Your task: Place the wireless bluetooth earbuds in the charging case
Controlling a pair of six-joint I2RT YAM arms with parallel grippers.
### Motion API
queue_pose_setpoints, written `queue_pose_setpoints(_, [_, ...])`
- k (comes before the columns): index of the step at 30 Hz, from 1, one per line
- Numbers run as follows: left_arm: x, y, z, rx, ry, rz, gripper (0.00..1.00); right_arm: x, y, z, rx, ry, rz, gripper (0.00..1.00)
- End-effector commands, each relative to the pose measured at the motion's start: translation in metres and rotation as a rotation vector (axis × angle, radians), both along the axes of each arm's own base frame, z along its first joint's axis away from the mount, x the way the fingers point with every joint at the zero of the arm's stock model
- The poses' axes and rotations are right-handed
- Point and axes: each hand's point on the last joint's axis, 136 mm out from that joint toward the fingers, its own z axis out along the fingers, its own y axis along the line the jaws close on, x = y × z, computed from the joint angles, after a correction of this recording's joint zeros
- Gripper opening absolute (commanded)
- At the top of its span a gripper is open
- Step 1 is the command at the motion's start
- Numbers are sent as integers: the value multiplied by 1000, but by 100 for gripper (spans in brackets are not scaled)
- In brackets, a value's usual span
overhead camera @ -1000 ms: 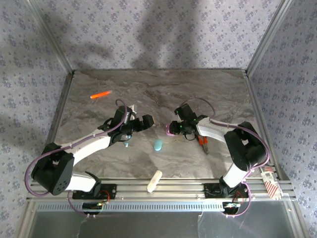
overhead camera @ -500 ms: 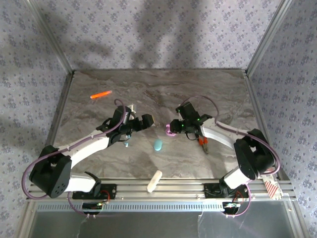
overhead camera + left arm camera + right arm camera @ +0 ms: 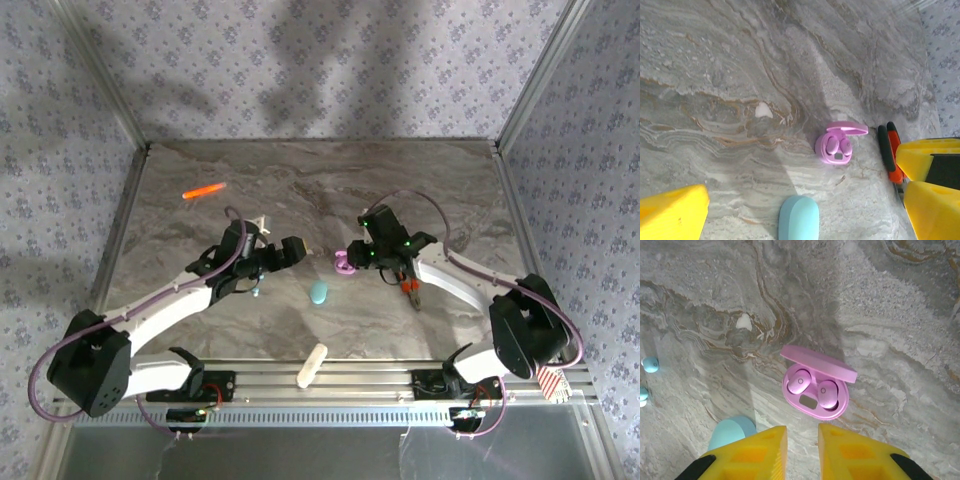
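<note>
— Marble table [image 3: 420, 180] is filling my screens. What are the grippers doing?

— I'm holding the left gripper [image 3: 297, 247] to the left of the pink case [image 3: 815, 390], fingers spread wide and empty. The right gripper [image 3: 802, 435] is hovering at that case's right side, fingers narrowly apart, gripping nothing.

— And the cases?

— The pink case is sitting open with two pink buds [image 3: 800, 381] seated inside. The teal case [image 3: 798, 217] is lying shut near it, on its near-left side.

— The teal buds?

— The teal buds [image 3: 649, 364] are lying loose, well left of the pink case. I'm judging them light, glossy and slippery, so I'm planning a gentle fingertip pinch across the roundest part.
</note>
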Motion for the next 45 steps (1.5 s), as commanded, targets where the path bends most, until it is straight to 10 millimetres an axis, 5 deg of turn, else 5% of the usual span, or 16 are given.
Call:
queue_pose_setpoints(1, [-15,-9,5,-15,-3,-76,100,-4,-2,14,-30,-24,9,25])
queue_pose_setpoints(13, [-34,-26,-2,-76,69,-175,100,-15,-31,58,27,-89,-47,46])
queue_pose_setpoints(23, [-18,-44,-17,-142,157,-224,84,8,-46,55,121,-25,-78,49])
queue_pose_setpoints(38, [-2,-76,-55,-111,261,-305,21,53,-25,12,54,147,-10,52])
queue_pose_setpoints(42, [-2,-85,-65,-88,276,-321,8,67,-17,8,49,163,5,49])
queue_pose_setpoints(45, [-1,-90,-68,-83,282,-329,1,74,-14,0,39,183,11,38])
